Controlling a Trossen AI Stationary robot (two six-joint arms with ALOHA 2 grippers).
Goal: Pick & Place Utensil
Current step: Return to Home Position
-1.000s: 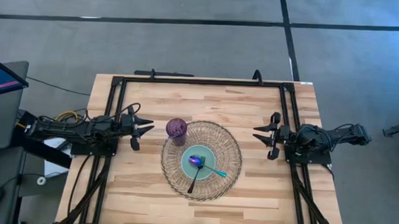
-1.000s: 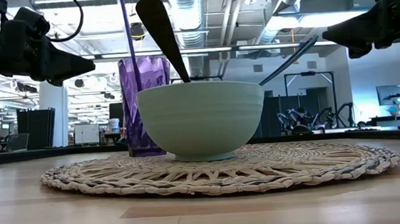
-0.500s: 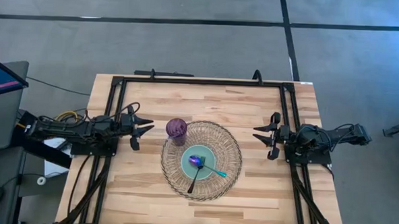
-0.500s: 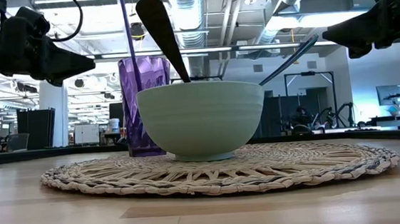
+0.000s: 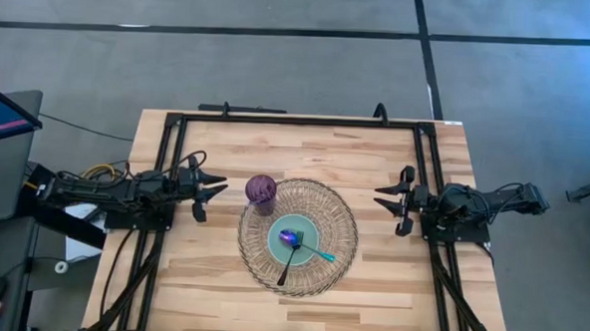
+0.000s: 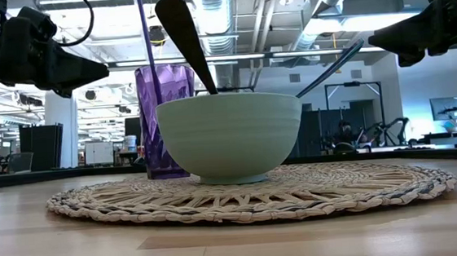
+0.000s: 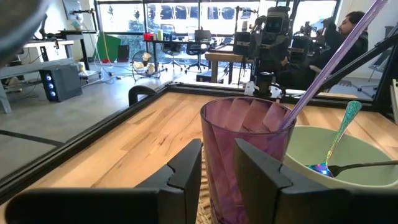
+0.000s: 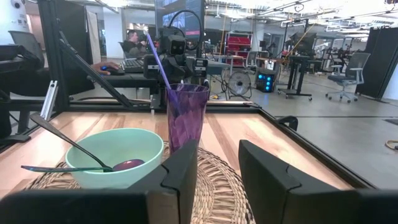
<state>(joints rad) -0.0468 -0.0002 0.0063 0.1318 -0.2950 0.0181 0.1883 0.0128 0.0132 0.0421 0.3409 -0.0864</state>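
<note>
Teal bowl (image 5: 278, 244) holds seemingly a spoon and a fork; 1 cup (image 5: 261, 190).

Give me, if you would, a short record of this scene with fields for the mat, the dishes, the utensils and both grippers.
mat: round woven mat mid-table
bowl: pale green bowl at the mat's centre
utensils: blue spoon and dark fork, both in the bowl, handles over its rim
cup: violet cup upright at the mat's rim, on the left arm's side
straw: violet straw standing in the cup
left gripper: open, empty, beside the cup, apart from it
right gripper: open, empty, beside the mat
</note>
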